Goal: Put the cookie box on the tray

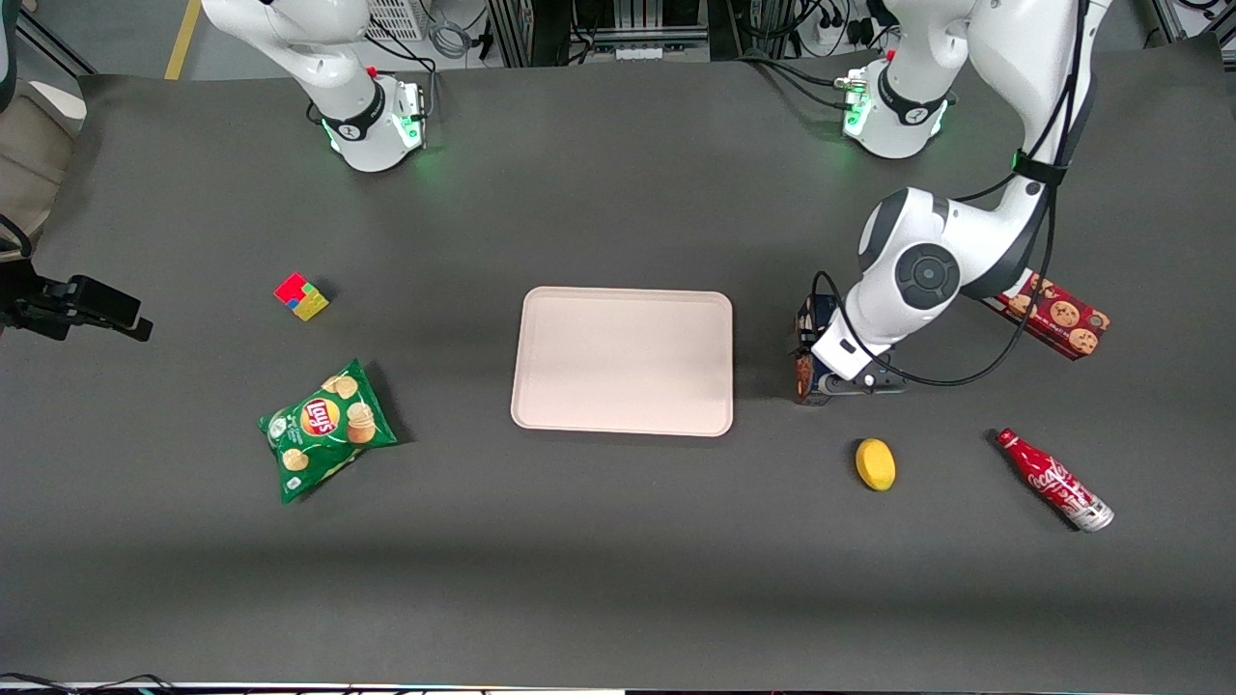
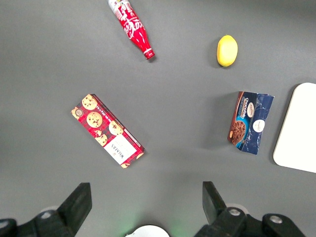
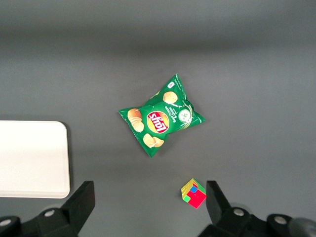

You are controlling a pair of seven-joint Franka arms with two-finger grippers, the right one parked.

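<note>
The cookie box [image 2: 251, 122], a small navy carton with a white round logo and a brown cookie picture, lies on the table beside the tray [image 2: 298, 129]. In the front view the box [image 1: 805, 340] is partly hidden by my left arm's wrist and lies off the tray [image 1: 623, 360], toward the working arm's end. My left gripper [image 2: 145, 202] is open and empty. It hangs high above bare table between the cookie box and a longer red box, touching neither.
A red chocolate-chip cookie box [image 1: 1057, 319] lies partly under the arm. A yellow lemon [image 1: 875, 463] and a red cola bottle [image 1: 1054, 480] lie nearer the front camera. A green chip bag [image 1: 324, 428] and a colour cube [image 1: 300, 295] lie toward the parked arm's end.
</note>
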